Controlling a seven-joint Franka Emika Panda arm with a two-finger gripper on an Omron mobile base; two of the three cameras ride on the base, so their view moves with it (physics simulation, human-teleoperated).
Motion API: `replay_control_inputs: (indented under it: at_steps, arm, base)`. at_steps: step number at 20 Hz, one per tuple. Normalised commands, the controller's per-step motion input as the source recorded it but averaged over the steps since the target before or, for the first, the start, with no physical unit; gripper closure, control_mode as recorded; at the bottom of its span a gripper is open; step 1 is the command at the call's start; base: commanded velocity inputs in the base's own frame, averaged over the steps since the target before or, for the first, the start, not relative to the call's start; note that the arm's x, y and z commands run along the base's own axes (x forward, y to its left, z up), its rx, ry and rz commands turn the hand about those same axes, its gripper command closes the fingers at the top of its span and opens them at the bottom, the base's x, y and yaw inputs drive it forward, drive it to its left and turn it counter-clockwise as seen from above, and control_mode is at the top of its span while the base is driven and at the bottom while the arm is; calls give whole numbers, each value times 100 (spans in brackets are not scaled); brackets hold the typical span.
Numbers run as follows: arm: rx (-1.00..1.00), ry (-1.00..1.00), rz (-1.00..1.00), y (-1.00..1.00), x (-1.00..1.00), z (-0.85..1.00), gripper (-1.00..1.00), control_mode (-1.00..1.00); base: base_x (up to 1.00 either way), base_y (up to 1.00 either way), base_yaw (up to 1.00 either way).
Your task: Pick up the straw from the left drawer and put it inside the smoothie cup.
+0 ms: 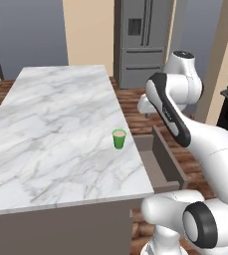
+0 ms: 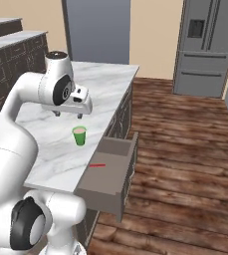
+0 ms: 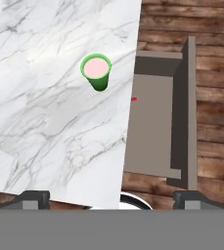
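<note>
The green smoothie cup (image 2: 79, 135) stands upright near the right edge of the marble island, pink contents showing at its rim (image 3: 97, 68); it also appears in the left base view (image 1: 119, 139). Beside it the left drawer (image 2: 129, 160) is pulled out. The red straw (image 2: 97, 165) lies flat on the drawer floor, close under the counter's edge; in the hand view just its red tip (image 3: 133, 99) peeks out. My gripper (image 2: 68, 114) hovers open above the counter, in front of the cup, holding nothing, its fingertips (image 3: 35, 197) spread wide.
The marble island top (image 1: 56, 129) stretches to the left. The drawer's front panel (image 1: 171, 162) juts over the wooden floor (image 2: 185, 149). A steel fridge (image 2: 202, 45) stands at the back, and dark cabinets (image 2: 11, 55) line the far left wall.
</note>
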Motion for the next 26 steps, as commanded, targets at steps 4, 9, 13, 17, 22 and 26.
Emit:
replay_control_inputs:
  at_steps: [4, 9, 13, 17, 22, 26]
  arm:
    - [0, 0, 0, 0, 0, 0, -100, 100]
    - [0, 4, 8, -37, 21, -25, -100, -100]
    - [1, 13, 33, -93, 44, -97, -100, -100]
    - [5, 6, 33, -83, 17, -90, -100, -100]
    - [3, 0, 27, -43, 0, -62, -100, -100]
    - [0, 0, 17, -2, 0, -52, -100, -100]
  base:
    - [17, -10, 0]
    - [7, -6, 1]
    - [0, 0, 0]
    - [0, 0, 0]
    - [0, 0, 0]
    - [0, 0, 0]
